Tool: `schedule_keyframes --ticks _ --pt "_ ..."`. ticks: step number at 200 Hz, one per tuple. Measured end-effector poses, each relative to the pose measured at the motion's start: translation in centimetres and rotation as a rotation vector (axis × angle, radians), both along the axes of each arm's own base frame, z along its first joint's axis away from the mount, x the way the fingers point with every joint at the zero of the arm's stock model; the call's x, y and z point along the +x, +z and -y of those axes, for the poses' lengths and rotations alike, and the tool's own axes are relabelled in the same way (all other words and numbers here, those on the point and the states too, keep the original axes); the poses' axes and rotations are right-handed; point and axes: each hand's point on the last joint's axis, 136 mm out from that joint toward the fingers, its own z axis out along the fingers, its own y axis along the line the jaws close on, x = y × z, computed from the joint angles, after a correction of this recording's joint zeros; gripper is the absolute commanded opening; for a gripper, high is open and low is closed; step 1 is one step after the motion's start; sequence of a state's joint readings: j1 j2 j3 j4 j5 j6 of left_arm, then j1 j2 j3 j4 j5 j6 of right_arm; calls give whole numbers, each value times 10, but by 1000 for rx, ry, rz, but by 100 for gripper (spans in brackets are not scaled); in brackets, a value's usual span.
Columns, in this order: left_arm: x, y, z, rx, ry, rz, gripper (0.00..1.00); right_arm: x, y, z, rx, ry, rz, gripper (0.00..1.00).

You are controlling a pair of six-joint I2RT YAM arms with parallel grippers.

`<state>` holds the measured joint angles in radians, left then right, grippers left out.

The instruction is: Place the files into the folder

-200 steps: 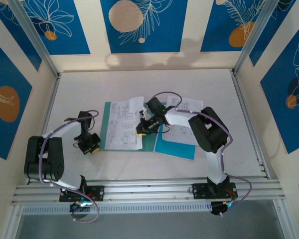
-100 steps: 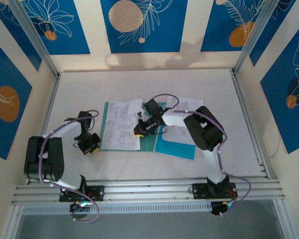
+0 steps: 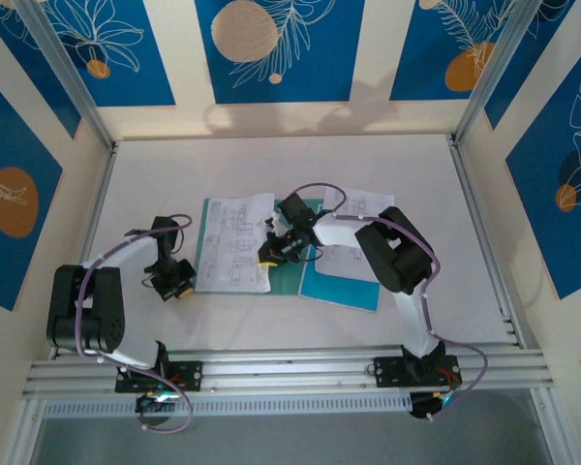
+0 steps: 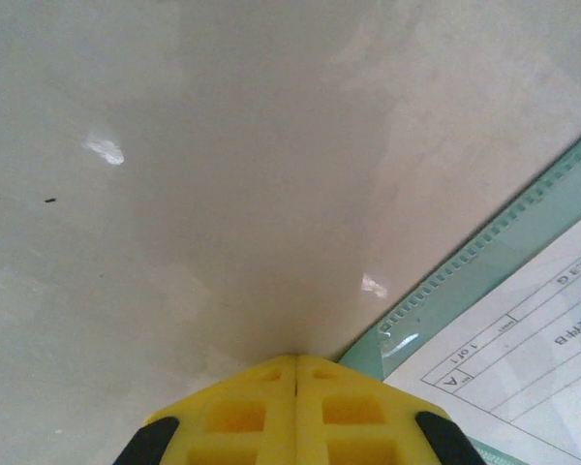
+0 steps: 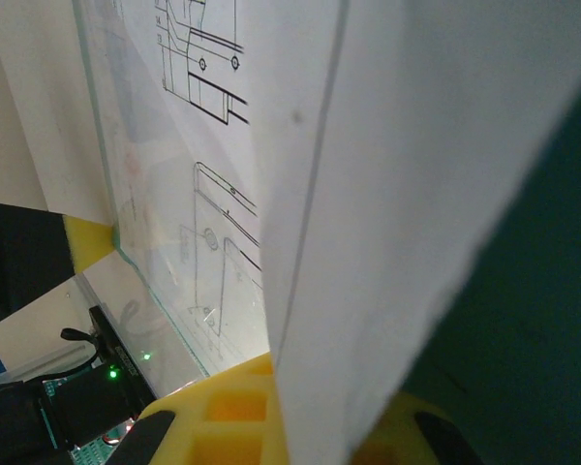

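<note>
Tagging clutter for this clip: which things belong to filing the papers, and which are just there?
Job: folder, held white sheet, second white sheet, blue sheet, right gripper.
Just there: patterned wall panels, metal frame rails.

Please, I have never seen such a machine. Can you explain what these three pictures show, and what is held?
These are two robot arms bolted to a white table. One picture looks down from above; the other two come from a small camera on each wrist, so yellow fingers show at the bottom. On the table lie an open green folder, a blue sheet and printed white sheets. The right gripper is shut on one white sheet, which lies over the folder. The left gripper is shut and empty, beside the folder's corner.
</note>
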<state>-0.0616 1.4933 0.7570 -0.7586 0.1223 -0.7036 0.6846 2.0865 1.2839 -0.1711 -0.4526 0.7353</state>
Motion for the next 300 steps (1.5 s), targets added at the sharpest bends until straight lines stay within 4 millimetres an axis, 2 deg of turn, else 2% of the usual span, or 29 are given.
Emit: schedule_keyframes --ticks 64,130,300 --pt "0 0 0 0 0 0 0 7 5 -8 14 1 15 0" --pt "0 0 0 0 -1 0 0 5 -1 -8 4 -2 -2 0" --pt "0 0 0 0 -5 1 0 0 -2 -9 4 24 0 0"
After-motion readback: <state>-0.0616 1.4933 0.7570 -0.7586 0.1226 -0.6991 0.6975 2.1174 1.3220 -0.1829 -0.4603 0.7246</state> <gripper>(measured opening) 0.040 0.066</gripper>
